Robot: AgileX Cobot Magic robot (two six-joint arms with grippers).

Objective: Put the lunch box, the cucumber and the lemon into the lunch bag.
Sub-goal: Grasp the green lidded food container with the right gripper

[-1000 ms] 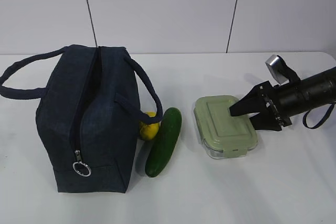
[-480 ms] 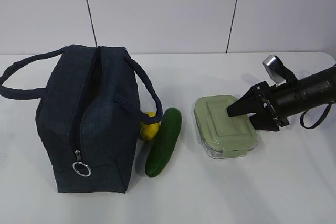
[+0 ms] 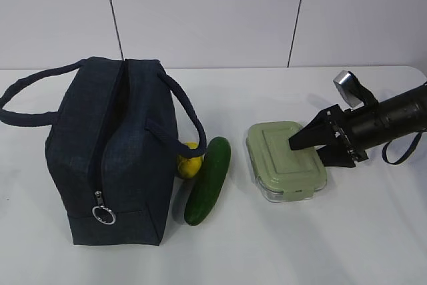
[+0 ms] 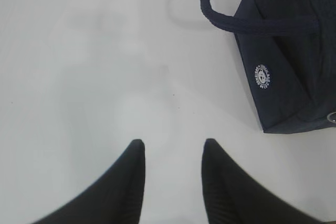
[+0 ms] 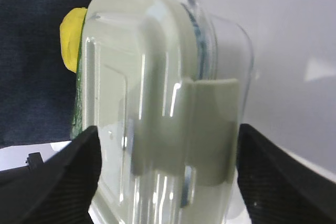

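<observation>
White table (image 3: 373, 231), pale panelled wall behind. Bag (image 3: 110, 151) stands upright, zipper end toward the camera; inside not visible. Lemon (image 3: 189, 159) sits half hidden between bag and cucumber (image 3: 208, 179), which lies just right of the bag, long axis running front to back. Box (image 3: 285, 159) lies flat further right, long axis likewise. Right gripper (image 3: 308, 146) straddles its right end, jaws spread, contact unclear. Left gripper (image 4: 172, 153) hangs left of the bag, partly open, empty.
</observation>
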